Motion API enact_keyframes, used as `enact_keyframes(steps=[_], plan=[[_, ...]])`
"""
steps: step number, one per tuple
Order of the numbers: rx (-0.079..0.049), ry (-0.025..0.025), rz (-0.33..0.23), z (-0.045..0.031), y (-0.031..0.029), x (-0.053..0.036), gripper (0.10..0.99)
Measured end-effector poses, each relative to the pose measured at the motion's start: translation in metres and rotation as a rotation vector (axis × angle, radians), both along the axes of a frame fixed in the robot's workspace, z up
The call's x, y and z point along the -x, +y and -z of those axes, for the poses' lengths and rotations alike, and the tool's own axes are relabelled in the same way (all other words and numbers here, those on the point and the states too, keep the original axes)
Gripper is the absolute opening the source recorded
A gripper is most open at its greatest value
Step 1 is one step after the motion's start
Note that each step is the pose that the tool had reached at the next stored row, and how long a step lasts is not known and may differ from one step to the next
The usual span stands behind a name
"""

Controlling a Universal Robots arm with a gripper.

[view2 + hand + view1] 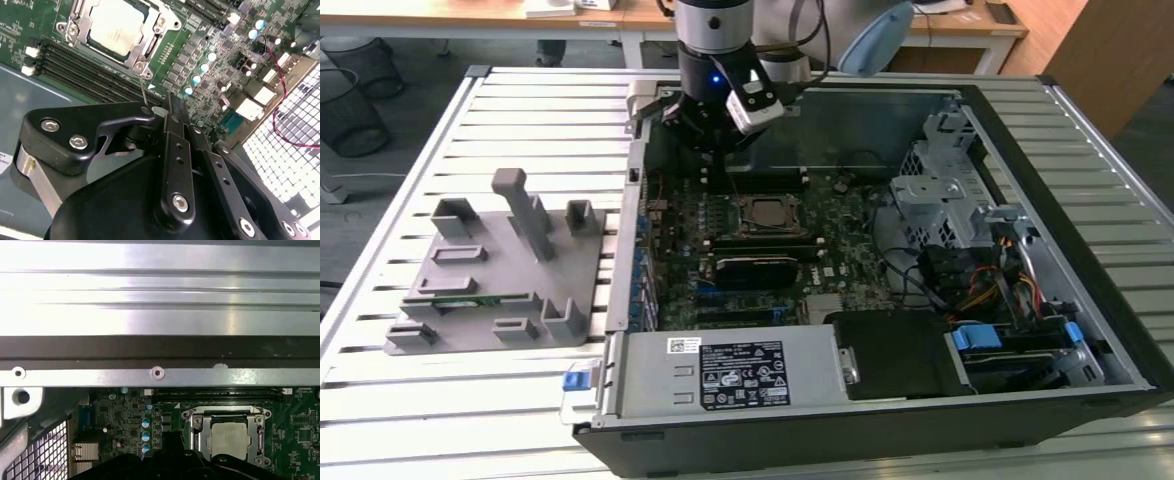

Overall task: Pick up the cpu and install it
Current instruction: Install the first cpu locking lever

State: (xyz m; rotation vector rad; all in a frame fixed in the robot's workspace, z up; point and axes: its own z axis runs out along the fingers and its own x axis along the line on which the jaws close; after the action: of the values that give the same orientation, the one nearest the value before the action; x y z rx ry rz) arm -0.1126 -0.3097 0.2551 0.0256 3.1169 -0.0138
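Black two-finger gripper [159,111] hangs over the green motherboard [210,45], tips pressed together, seemingly pinching the thin steel socket lever [144,92]. The silvery square cpu [117,27] already sits in its socket, so latching appears to be in hand, calling for a careful lever swing. The power supply's white label [744,375] is illegible.

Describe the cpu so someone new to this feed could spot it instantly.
Find the open computer case on the slatted table, then the green motherboard inside it. Near the board's middle sits the cpu, a flat silvery square in a metal socket frame, unlike the long black memory slots beside it.
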Motion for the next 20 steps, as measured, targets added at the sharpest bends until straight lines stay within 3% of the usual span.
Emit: enact_keyframes(steps=[7, 13, 20], plan=[[0.0, 0.0, -0.011, 0.0003, 0.006, 0.0, 0.106], [0.0, 0.0001, -0.025, 0.0004, 0.0072, -0.0012, 0.106], [0.0, 0.0, -0.033, 0.0006, 0.0071, -0.014, 0.106]])
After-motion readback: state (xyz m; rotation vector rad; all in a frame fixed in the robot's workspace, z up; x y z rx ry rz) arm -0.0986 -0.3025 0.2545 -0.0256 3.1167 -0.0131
